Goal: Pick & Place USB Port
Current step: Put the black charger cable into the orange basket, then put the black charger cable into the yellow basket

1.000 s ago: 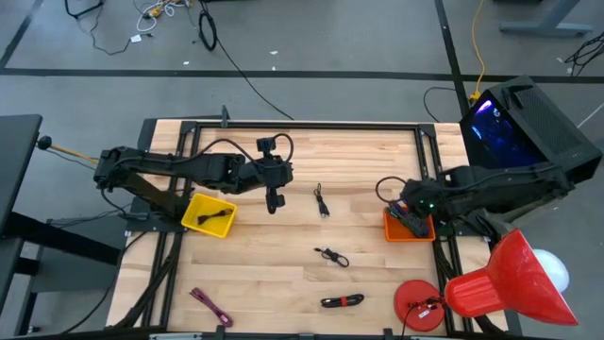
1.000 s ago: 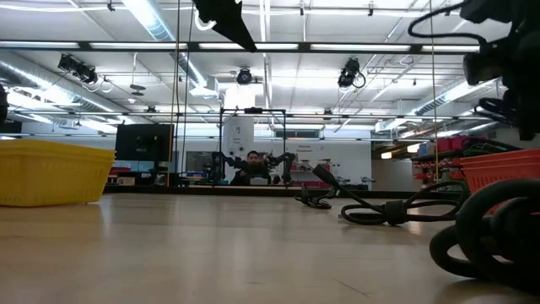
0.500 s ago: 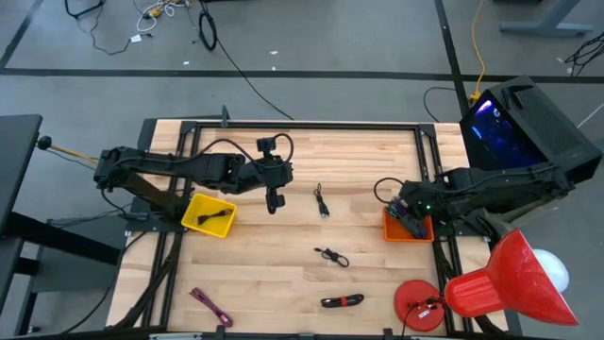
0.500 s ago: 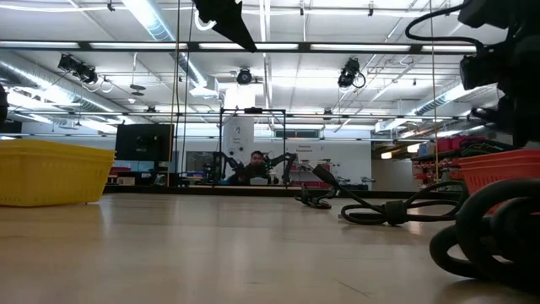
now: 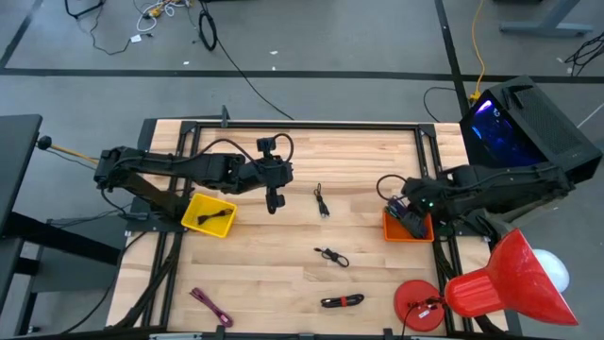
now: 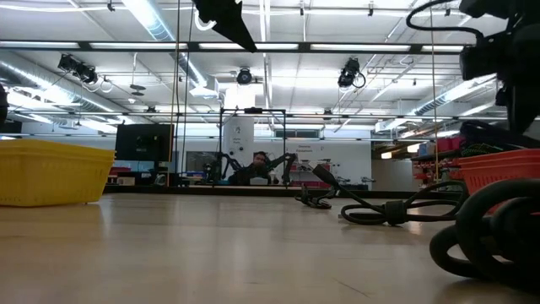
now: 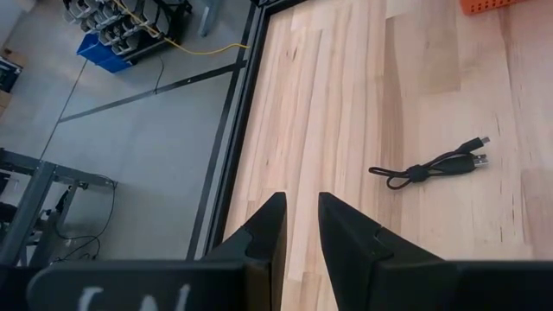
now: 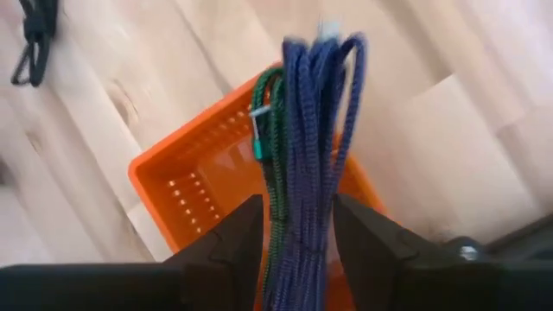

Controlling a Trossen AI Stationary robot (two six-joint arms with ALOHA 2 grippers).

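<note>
While my right end effector [image 8: 294, 229] hangs over the orange bin [image 8: 186, 194], fingers spread beside a blue-green cable bundle [image 8: 307, 130] standing between them, my left end effector [image 7: 298, 229] waits mid-bench, fingers narrowly parted and empty.

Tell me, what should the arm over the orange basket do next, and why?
Probably finish letting go, then lift straight up. The right end effector sits above the orange basket with a bundled blue cable between its fingers, hanging over the basket's inside. Its jaws look slightly apart around the bundle, so releasing should drop it in.
</note>
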